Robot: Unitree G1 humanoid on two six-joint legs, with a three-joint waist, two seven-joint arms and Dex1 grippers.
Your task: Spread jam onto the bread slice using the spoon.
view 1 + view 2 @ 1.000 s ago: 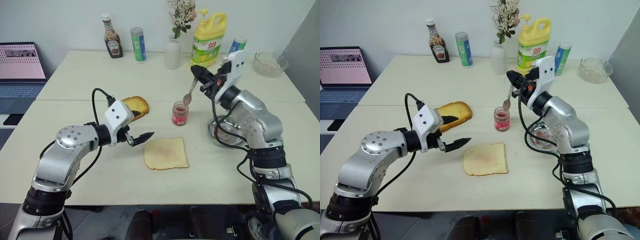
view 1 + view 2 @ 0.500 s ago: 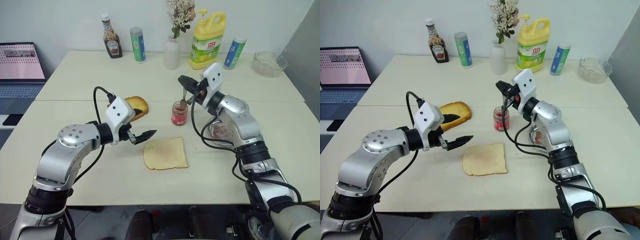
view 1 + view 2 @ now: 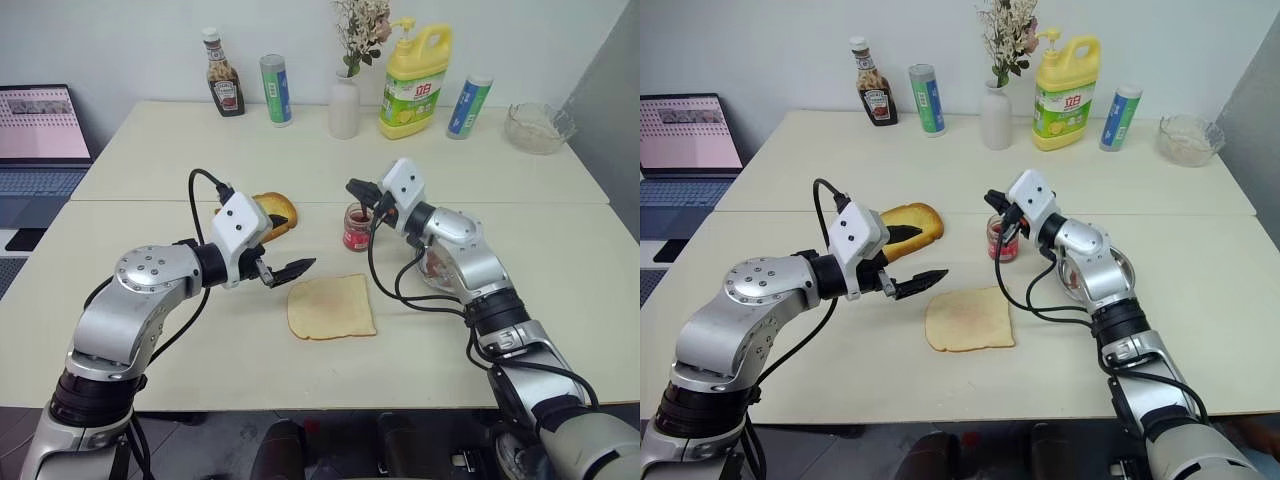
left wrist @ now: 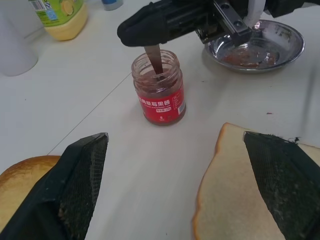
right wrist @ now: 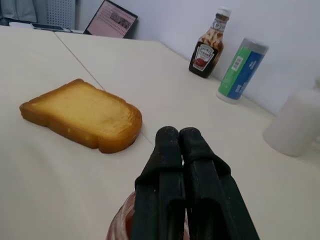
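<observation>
The small glass jar of red jam (image 4: 161, 95) stands mid-table just beyond the pale bread slice (image 3: 332, 307). My right gripper (image 3: 355, 188) hovers right over the jar's mouth, shut on the spoon (image 4: 154, 59). The spoon's thin handle runs down into the jar, and its bowl is hidden in the jam. In the right wrist view the fingers (image 5: 167, 150) are pressed together above the jar's rim (image 5: 124, 225). My left gripper (image 3: 290, 268) is open, holds nothing, and hangs low just left of the bread slice.
A thick golden toast (image 3: 275, 212) lies behind the left gripper. A round steel dish (image 3: 1118, 268) smeared with jam sits under the right forearm. Along the back stand a ketchup bottle (image 3: 224, 88), a can (image 3: 276, 90), a white vase (image 3: 345, 105), a yellow detergent jug (image 3: 416, 80) and a glass bowl (image 3: 540, 127). A laptop (image 3: 40, 130) is at far left.
My right gripper has come down and to the left with the spoon, to over the jar; the spoon's bowl now sits inside it. The left arm stayed put.
</observation>
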